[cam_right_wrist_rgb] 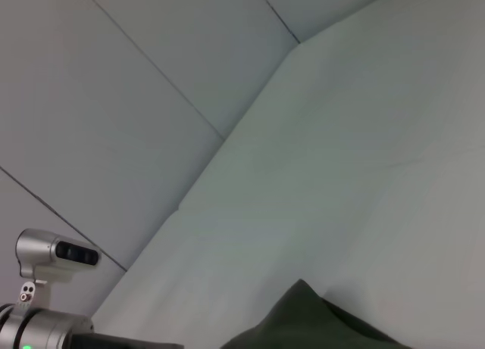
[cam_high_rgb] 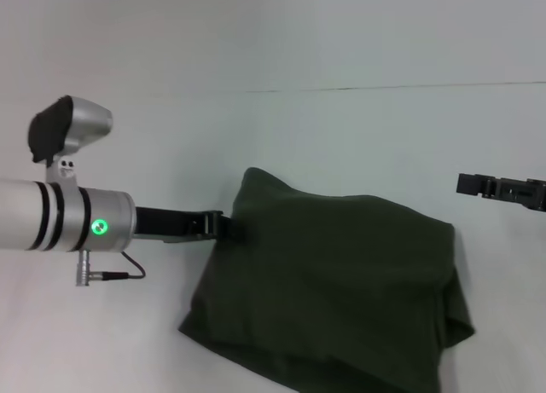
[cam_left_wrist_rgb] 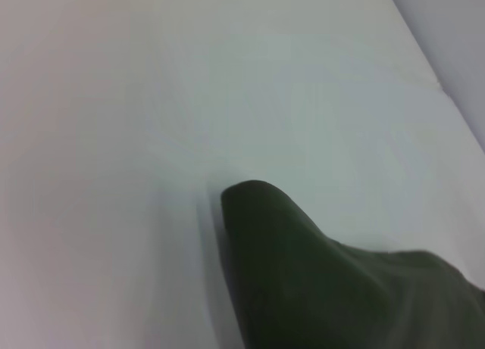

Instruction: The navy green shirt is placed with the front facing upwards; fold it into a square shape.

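Note:
The navy green shirt [cam_high_rgb: 333,282] lies on the white table as a folded, roughly rectangular bundle with plain dark fabric up; no lettering shows. Its far left corner [cam_high_rgb: 252,180] stands up in a peak. My left gripper [cam_high_rgb: 223,227] reaches in from the left and is shut on the shirt's left edge just below that peak. The peak also shows in the left wrist view [cam_left_wrist_rgb: 258,205] and in the right wrist view [cam_right_wrist_rgb: 303,311]. My right gripper [cam_high_rgb: 474,186] hovers to the right of the shirt, apart from it.
The white table [cam_high_rgb: 281,129] stretches behind and to both sides of the shirt. A seam line [cam_high_rgb: 384,88] marks its far edge against the wall. The left arm's wrist camera [cam_high_rgb: 68,129] sticks up at the left.

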Available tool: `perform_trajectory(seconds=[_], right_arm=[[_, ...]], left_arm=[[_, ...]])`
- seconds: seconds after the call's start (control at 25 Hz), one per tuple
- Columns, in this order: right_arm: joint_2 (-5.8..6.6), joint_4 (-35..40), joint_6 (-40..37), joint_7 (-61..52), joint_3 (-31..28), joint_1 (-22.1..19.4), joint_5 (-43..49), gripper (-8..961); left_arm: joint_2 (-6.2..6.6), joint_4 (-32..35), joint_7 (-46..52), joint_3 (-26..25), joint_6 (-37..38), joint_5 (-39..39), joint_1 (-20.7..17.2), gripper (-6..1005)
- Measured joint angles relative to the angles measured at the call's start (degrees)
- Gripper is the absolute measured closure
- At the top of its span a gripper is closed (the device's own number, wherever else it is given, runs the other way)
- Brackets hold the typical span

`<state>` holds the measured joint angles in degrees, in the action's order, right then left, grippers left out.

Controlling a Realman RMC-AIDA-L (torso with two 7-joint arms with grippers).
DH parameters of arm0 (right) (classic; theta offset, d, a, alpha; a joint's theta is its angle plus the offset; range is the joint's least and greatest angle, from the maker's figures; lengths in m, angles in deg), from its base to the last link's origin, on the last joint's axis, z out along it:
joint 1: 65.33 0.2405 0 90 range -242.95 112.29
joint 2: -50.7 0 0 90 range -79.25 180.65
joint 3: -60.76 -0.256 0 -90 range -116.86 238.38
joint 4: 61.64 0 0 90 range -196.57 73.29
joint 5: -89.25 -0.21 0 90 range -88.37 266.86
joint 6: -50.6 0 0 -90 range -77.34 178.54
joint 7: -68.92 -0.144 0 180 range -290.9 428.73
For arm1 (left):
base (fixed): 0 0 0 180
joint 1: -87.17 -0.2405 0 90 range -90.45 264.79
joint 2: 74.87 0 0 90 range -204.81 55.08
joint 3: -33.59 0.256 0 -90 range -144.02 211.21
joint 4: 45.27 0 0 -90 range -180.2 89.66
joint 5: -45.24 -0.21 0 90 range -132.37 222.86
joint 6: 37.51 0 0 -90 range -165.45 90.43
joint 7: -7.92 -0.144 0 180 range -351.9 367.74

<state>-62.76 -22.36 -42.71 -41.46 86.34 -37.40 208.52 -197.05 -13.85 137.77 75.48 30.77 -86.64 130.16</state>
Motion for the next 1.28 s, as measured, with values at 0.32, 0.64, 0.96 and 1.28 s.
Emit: perform_trajectory(seconds=[0.32, 0.64, 0.96, 1.28], right_arm=[[-0.22, -0.5, 0.0, 0.6, -0.2, 0.9, -0.1, 149], [-0.44, -0.6, 0.4, 1.6, 0.2, 1.8, -0.1, 150], [-1.38, -0.7, 1.2, 3.1, 0.3, 2.6, 0.1, 151], [-1.67, -2.6, 2.3, 5.5, 0.3, 3.1, 0.2, 149]], left_arm=[[2.27, 1.1, 0.2, -4.6, -0.9, -0.3, -2.2, 933], [2.31, 4.4, 2.1, -9.9, 4.8, -0.4, -7.4, 947], [1.21, 4.5, 1.6, -16.6, 10.2, 0.2, -11.4, 948], [0.73, 5.0, -7.1, -19.9, 15.7, 3.1, -13.6, 947]])
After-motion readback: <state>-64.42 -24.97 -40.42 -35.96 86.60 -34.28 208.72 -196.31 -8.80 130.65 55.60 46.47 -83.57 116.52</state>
